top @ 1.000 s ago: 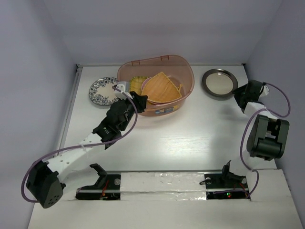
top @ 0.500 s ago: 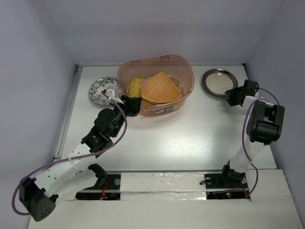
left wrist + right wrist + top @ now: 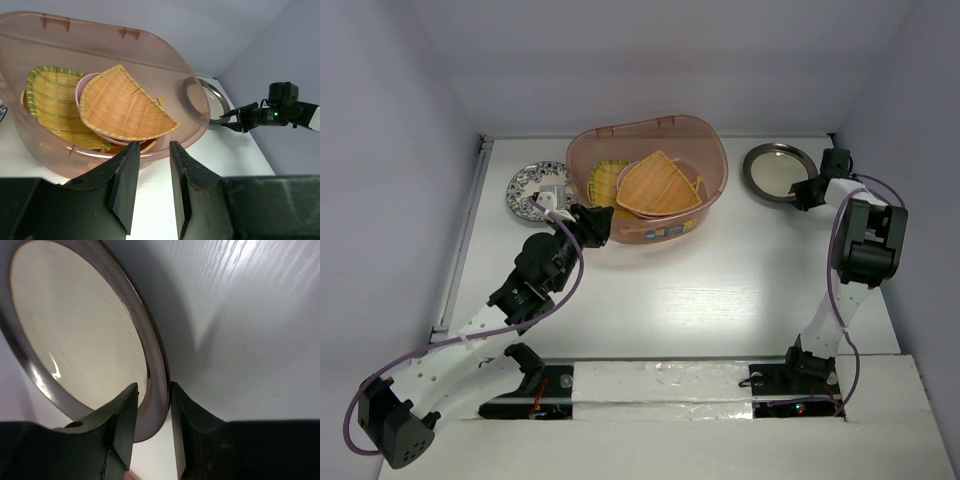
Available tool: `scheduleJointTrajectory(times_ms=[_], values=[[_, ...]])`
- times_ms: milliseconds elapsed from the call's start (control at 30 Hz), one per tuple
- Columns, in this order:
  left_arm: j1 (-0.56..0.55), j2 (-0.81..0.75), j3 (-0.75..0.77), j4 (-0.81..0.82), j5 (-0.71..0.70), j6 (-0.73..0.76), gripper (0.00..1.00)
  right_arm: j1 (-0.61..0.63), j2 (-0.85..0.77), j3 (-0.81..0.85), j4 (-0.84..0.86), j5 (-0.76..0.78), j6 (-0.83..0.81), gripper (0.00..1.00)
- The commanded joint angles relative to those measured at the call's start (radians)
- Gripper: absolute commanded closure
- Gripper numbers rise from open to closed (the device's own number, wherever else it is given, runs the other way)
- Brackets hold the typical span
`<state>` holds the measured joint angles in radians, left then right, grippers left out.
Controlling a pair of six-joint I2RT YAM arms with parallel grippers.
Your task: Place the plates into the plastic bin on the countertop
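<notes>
One narrowly parted right pincer [image 3: 152, 388] astride silver plate [image 3: 75, 325] rim.

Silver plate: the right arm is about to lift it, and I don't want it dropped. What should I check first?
1. The rim of the silver plate sits between the fingers of the right gripper: ok.
2. The fingers are clamped firmly on that rim: cannot tell.
3. The plastic bin has room on top of the dishes inside: ok, probably.
4. The left gripper, open and empty at the bin's near-left wall, is off the plate's path: ok.
5. Nothing lies between plate and bin: ok.
</notes>
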<state>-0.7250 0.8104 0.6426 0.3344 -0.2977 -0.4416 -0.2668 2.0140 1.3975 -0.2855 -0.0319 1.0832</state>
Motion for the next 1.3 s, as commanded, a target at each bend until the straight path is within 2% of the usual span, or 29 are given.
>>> scheduleJointTrajectory(times_ms=[0, 67, 300, 333, 433, 500, 700, 767, 800, 833, 933, 1133, 1267], values=[[-0.004, -0.042, -0.021, 0.049, -0.050, 0.021, 0.72, 0.040, 0.028, 0.101, -0.133, 0.092, 0.021, 0.63], [-0.004, -0.056, -0.026, 0.045, -0.063, 0.029, 0.72, 0.050, 0.057, 0.153, -0.188, 0.122, 0.023, 0.67], [-0.004, -0.077, -0.041, 0.051, -0.092, 0.032, 0.71, 0.060, 0.086, 0.204, -0.251, 0.142, 0.027, 0.69], [-0.004, -0.074, -0.046, 0.052, -0.092, 0.032, 0.71, 0.060, 0.086, 0.202, -0.251, 0.147, 0.030, 0.72], [-0.004, -0.068, -0.049, 0.051, -0.096, 0.035, 0.71, 0.060, 0.068, 0.169, -0.229, 0.158, 0.047, 0.94], [-0.004, -0.068, -0.050, 0.052, -0.096, 0.035, 0.71, 0.060, 0.049, 0.135, -0.204, 0.150, 0.049, 1.00], [-0.004, -0.070, -0.063, 0.058, -0.090, 0.037, 0.71, 0.051, -0.112, -0.129, 0.014, 0.133, 0.035, 1.00], [-0.004, -0.073, -0.070, 0.064, -0.090, 0.034, 0.72, 0.031, -0.200, -0.214, 0.135, 0.129, 0.015, 1.00], [-0.004, -0.074, -0.072, 0.068, -0.081, 0.032, 0.72, 0.031, -0.234, -0.309, 0.185, 0.121, 0.008, 1.00], [-0.004, -0.077, -0.077, 0.069, -0.075, 0.032, 0.72, 0.021, -0.271, -0.363, 0.313, 0.110, -0.014, 1.00], [-0.004, -0.086, -0.089, 0.081, -0.070, 0.030, 0.73, 0.012, -0.414, -0.555, 0.527, 0.058, -0.054, 1.00], [-0.004, -0.088, -0.103, 0.086, -0.110, 0.040, 0.74, 0.000, -0.641, -0.806, 0.799, -0.077, -0.062, 1.00], [-0.004, -0.089, -0.101, 0.078, -0.126, 0.043, 0.75, -0.009, -0.783, -0.902, 0.855, -0.097, -0.080, 1.00]])
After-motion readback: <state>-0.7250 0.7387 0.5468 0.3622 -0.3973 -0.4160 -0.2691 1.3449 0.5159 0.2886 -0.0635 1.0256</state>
